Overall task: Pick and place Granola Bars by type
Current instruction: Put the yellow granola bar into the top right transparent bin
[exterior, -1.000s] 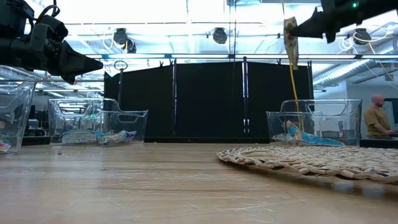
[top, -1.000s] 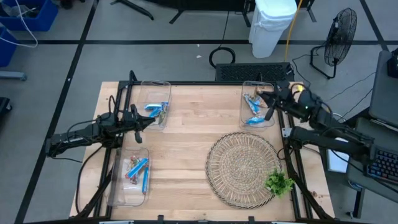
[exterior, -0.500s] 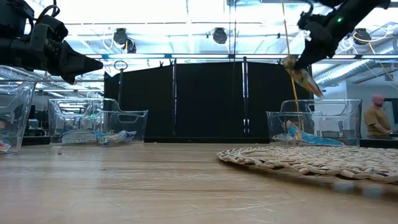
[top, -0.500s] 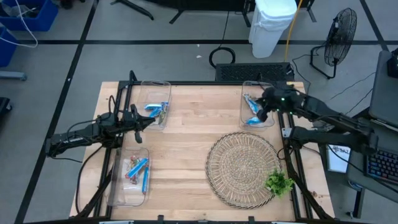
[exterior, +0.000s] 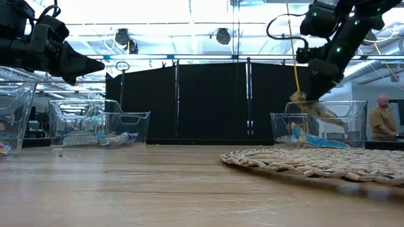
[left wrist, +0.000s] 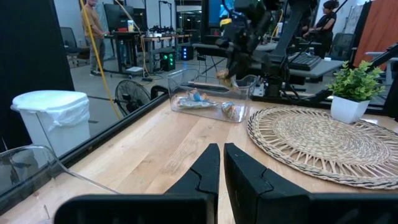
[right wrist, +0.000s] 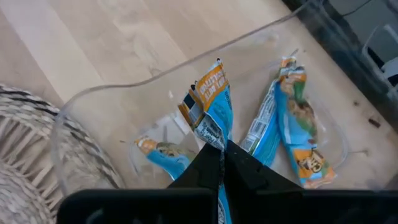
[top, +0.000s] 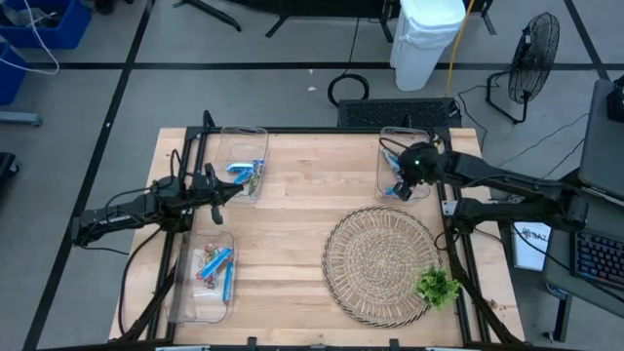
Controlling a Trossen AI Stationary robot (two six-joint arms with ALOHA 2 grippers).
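My right gripper (right wrist: 221, 163) is over the clear bin (top: 403, 164) at the table's far right, tipped downward and shut on a granola bar (right wrist: 208, 106) in a blue wrapper with an orange end. In the low view this bar (exterior: 319, 111) slants at about the height of the bin's rim. Several more blue bars (right wrist: 289, 121) lie on the bin's floor. My left gripper (top: 218, 188) waits level above the table's left side, between two other clear bins, shut on nothing. My right gripper pinches the middle part of the blue bar (right wrist: 216, 140) between its two fingers. The fingers slant down from above and from the table's right. The bar sticks out beyond the fingertips, tilted and lifted clear of the bars beneath it.
A clear bin (top: 246, 168) at the far left and another (top: 207, 275) at the near left each hold bars. A round woven mat (top: 382, 263) covers the near right of the table, with a green plant (top: 438, 286) at its edge. A person (exterior: 380, 120) sits beyond the table.
My right gripper has tipped from level to pointing steeply down. It has sunk toward the far right bin, shifting a little toward the table's left edge. The bar has come down with it, from high above the bin to about rim height.
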